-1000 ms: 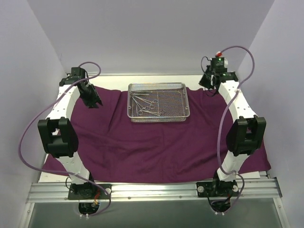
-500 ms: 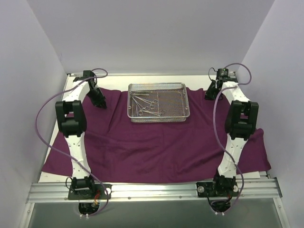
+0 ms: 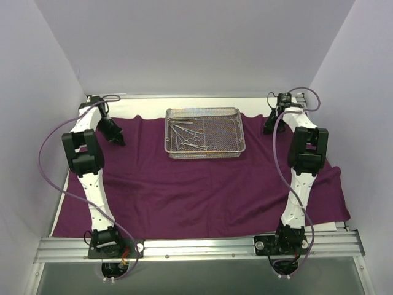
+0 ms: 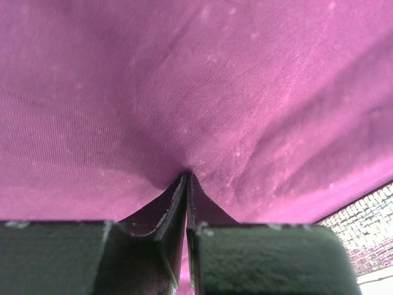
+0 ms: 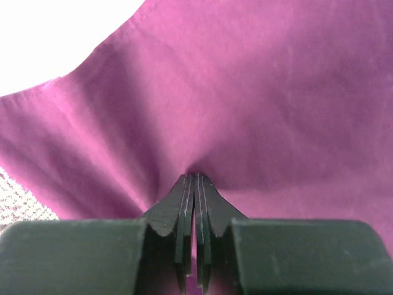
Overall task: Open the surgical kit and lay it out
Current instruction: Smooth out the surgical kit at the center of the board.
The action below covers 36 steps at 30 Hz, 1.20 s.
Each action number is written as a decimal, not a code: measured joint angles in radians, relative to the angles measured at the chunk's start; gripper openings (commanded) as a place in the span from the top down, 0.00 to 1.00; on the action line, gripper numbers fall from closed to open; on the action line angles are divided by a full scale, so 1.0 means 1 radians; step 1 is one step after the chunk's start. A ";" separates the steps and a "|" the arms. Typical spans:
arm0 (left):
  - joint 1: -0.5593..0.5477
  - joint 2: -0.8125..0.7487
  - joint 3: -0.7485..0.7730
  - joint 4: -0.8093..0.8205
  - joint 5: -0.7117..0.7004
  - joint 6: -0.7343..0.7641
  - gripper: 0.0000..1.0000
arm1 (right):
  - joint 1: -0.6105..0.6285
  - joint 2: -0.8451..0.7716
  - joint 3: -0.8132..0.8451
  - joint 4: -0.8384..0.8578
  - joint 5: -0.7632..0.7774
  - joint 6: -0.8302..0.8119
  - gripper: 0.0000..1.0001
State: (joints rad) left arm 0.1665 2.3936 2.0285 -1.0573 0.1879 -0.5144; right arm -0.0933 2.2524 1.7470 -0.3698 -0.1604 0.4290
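The dark purple cloth wrap point(image 3: 202, 184) lies spread over the table. The silver wire-mesh tray point(image 3: 236, 132) stands on its far middle, with small silver clamps and tweezers point(image 3: 187, 136) inside at the left. My left gripper point(image 3: 118, 140) is at the cloth's far left corner, shut on a pinch of the cloth point(image 4: 202, 92). My right gripper point(image 3: 268, 128) is at the far right corner, shut on a pinch of the cloth point(image 5: 245, 104). The tray's mesh corner point(image 4: 368, 209) shows at the left wrist view's lower right.
White walls close in on the left, right and back. A metal rail point(image 3: 196, 246) with both arm bases runs along the near edge. Bare white table point(image 5: 55, 37) shows beyond the cloth's edge in the right wrist view.
Both arms have stretched out toward the far corners. The left gripper has pulled its cloth corner outward to the left, and the right one has hardly moved its corner. The cloth lies flatter.
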 measured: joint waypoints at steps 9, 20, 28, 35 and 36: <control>0.072 0.077 0.129 -0.077 0.026 0.008 0.80 | -0.009 0.115 0.177 -0.024 -0.001 0.016 0.98; 0.071 0.290 0.541 -0.244 0.032 0.031 0.76 | -0.021 0.191 0.299 -0.051 -0.016 0.073 0.97; 0.081 0.276 0.541 -0.192 0.062 0.052 0.41 | -0.024 0.304 0.504 -0.109 -0.031 0.067 0.88; 0.078 0.032 0.263 -0.058 -0.006 0.076 0.22 | -0.021 0.287 0.512 -0.126 -0.040 0.030 0.45; 0.074 -0.010 0.240 -0.048 -0.014 0.079 0.22 | -0.021 0.279 0.512 -0.137 -0.034 0.017 0.41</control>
State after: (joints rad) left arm 0.2409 2.3833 2.2681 -1.1057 0.1738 -0.4351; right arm -0.1143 2.5317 2.2585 -0.5072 -0.1947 0.4458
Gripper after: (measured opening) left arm 0.763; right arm 0.517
